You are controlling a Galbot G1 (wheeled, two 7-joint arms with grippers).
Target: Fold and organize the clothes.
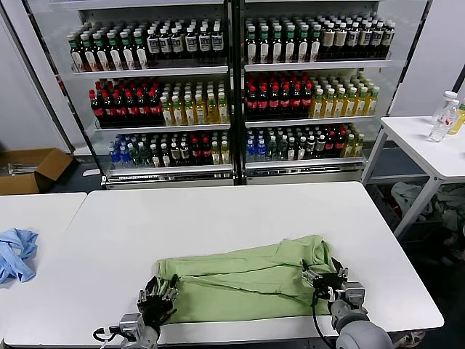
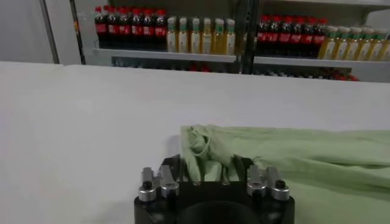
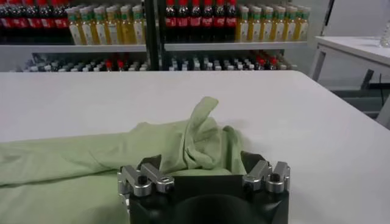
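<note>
Head view has the polo shirt point(image 1: 243, 280) folded into a long strip along the counter point(image 1: 218, 211) near edge, left gripper point(image 1: 156, 299) and right gripper point(image 1: 328, 280) jaws each open at an end, crosswise folds probably still left.

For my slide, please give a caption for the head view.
Both grippers, left gripper and right gripper, are open at opposite ends of the green polo shirt.

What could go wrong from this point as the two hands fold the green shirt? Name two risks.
The green shirt lies near the table's front edge, so a pull toward the robot may drag it off. The left hand and right hand are still open around bunched cloth at opposite ends; an uneven lift may skew the fold.
</note>
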